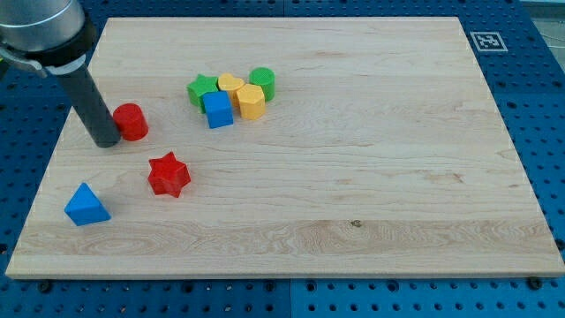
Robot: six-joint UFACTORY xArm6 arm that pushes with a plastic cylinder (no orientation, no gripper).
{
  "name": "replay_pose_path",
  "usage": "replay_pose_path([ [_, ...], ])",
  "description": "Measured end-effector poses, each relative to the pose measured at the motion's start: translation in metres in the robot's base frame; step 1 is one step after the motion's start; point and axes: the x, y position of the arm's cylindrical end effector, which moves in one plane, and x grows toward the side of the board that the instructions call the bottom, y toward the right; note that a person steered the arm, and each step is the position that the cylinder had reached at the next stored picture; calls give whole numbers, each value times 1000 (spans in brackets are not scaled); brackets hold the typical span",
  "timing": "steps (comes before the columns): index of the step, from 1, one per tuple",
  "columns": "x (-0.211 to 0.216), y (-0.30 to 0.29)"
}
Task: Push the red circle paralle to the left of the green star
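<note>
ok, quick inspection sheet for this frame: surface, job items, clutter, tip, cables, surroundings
Surface: pale wooden board, flat, grain running left to right, one small dark knot near the view's bottom.
Job's things: red circle at the view's left; green star to its upper right, at the left end of a tight cluster.
Clutter: two yellow blocks, green cylinder and blue cube bunched against the star; red star and blue triangle apart, lower left.
Grippers: none fitted; my tip sits against the red circle's left side.
Cables: nothing seen.
Surroundings: blue perforated table; fiducial marker at the top right.
</note>
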Motion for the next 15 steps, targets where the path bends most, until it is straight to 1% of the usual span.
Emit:
replay_pose_path([
  [2,-2,0],
  [4,12,0],
  [5,12,0],
  [7,-1,2],
  [9,-1,13],
  [11,8,13],
  [14,7,43],
  [15,-8,48],
])
